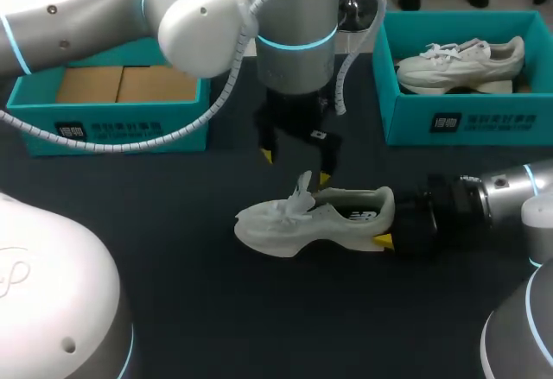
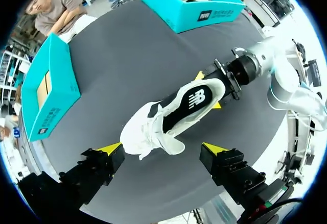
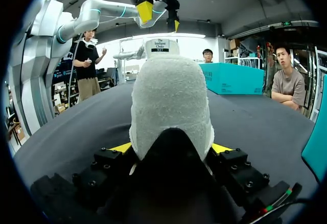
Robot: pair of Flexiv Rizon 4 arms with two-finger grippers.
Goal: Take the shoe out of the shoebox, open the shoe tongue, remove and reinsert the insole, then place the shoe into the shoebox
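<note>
Right gripper [image 3: 171, 150] clamped on white shoe [image 1: 315, 215] heel, mid-tabletop. Left gripper [image 1: 295, 165] wide open, hovering above it. Shoebox [image 1: 467, 120] at far-right corner.

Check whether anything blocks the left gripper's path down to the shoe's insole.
Nothing visible does. The left gripper hangs open above the shoe, the insole lies exposed below it, and the right gripper clamps only the heel.

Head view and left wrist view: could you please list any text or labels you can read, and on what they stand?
Left shoebox front: white print, too blurred to read.
Right shoebox front: white print, too blurred to read.
Insole of the shoe: a white logo mark, no readable words.
</note>
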